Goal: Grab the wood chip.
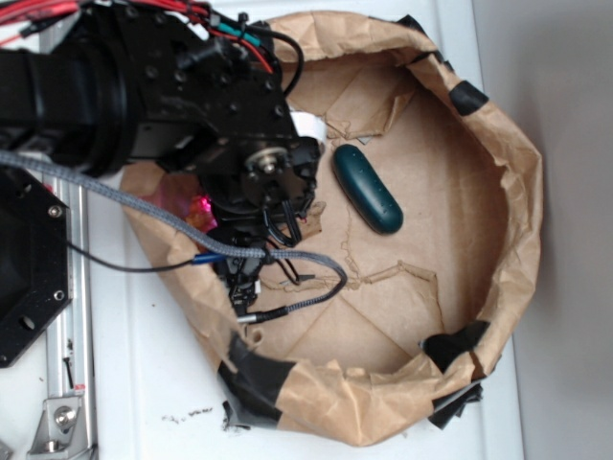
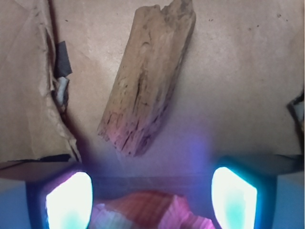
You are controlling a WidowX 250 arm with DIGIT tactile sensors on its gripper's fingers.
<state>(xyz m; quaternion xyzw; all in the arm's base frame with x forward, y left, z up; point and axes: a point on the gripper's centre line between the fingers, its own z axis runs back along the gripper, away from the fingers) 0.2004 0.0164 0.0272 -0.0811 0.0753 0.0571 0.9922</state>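
Two glowing fingertips (image 2: 69,200) stand spread and empty just short of the wood chip (image 2: 147,78), so closing now risks grabbing the orange shell (image 2: 147,212) between them instead.

The black arm (image 1: 144,86) reaches in from the upper left, its wrist bent so the gripper (image 2: 151,198) points straight down. In the wrist view the two fingers (image 2: 69,200) stand well apart at the bottom edge, their pads glowing, jaws wide with nothing between the tips.
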